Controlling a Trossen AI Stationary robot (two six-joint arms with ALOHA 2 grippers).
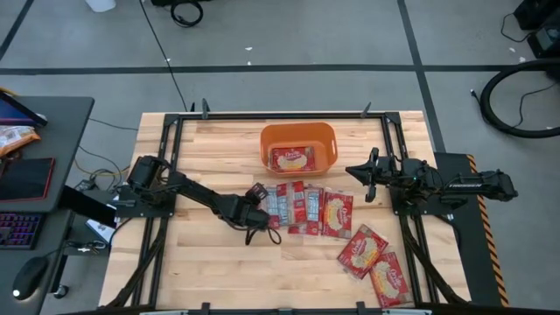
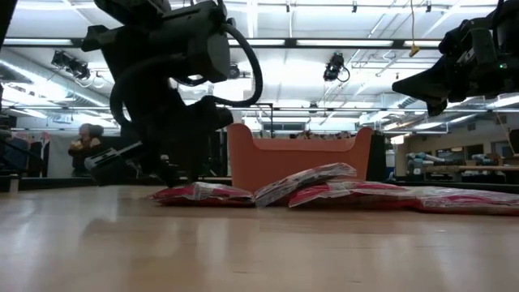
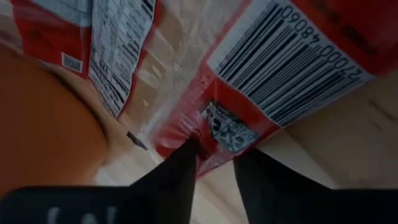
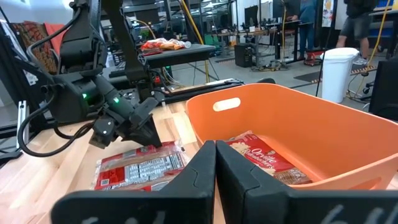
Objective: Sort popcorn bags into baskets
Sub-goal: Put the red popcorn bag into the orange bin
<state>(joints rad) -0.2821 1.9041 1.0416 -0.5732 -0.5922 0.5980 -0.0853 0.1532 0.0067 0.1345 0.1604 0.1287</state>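
Several red popcorn bags (image 1: 308, 208) lie in a row on the table, some with white label panels up, and two more (image 1: 374, 262) sit nearer the near right corner. One bag (image 1: 292, 158) lies inside the orange basket (image 1: 325, 140) at the far middle. My left gripper (image 1: 262, 220) is down at the row's leftmost bag (image 1: 270, 203), closing on its end. My right gripper (image 1: 362, 172) hangs above the table, right of the basket, shut and holding nothing. In the right wrist view its fingers (image 4: 215, 163) point at the basket (image 4: 323, 130). My left gripper is closing on the leftmost bag at its crimped end seam (image 3: 210, 138), near the barcode panel, between its two fingers (image 3: 184, 163). It comes slanting down from the table's left. The bag lies flat on the table (image 2: 199, 193), label face up.
A dark metal frame (image 1: 166, 157) runs along the table's edges. Bare wood lies at the near left (image 1: 210, 271) and between the basket and the row. A desk with a keyboard (image 1: 17, 229) stands left of the table. A person shows in the room beyond (image 2: 83, 144).
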